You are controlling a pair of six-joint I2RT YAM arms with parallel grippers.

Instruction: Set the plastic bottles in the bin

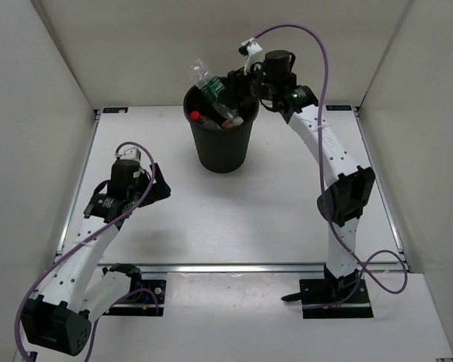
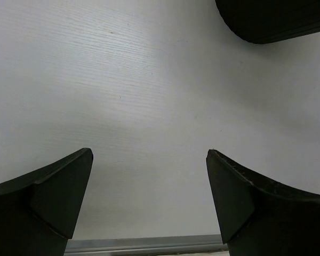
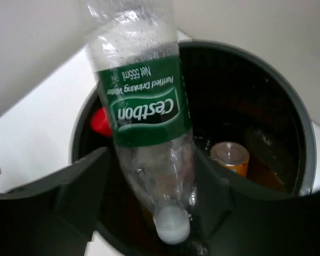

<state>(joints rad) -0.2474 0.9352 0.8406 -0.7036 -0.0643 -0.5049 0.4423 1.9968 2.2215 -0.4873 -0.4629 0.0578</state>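
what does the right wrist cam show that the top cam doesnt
Only the right wrist view: the Cestbon print on the green-labelled bottle, its white cap pointing down into the bin, and an orange-filled bottle that is hard to make out from above.
Only the top view: both arms whole, the left jaws over the table, and the bin's outer wall standing on it.
Both: the right jaws releasing that bottle over the bin's mouth, and a red cap inside.

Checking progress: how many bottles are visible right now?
3: green-labelled bottle being released by the right gripper over the bin; red-capped bottle and orange bottle inside. Others may be hidden.
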